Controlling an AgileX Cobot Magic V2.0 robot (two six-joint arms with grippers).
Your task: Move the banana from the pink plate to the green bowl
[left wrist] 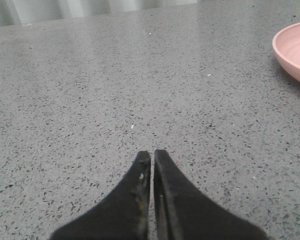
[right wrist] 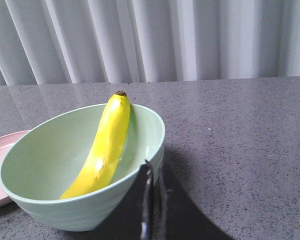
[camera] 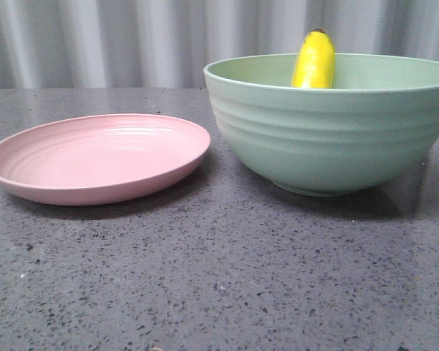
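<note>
The yellow banana [camera: 314, 61] lies inside the pale green bowl [camera: 329, 131] at the right, its dark tip sticking up over the far rim. In the right wrist view the banana [right wrist: 104, 147] leans against the inside wall of the green bowl [right wrist: 45, 165]. The pink plate [camera: 99, 156] sits empty at the left; its rim shows in the left wrist view [left wrist: 294, 50] and the right wrist view [right wrist: 0, 165]. My left gripper [left wrist: 152, 153] is shut and empty over bare table. My right gripper [right wrist: 154, 167] is shut and empty, just outside the bowl's rim.
The dark speckled stone table [camera: 219, 278] runs under both dishes. A pale pleated curtain [camera: 132, 40] hangs behind the table's far edge.
</note>
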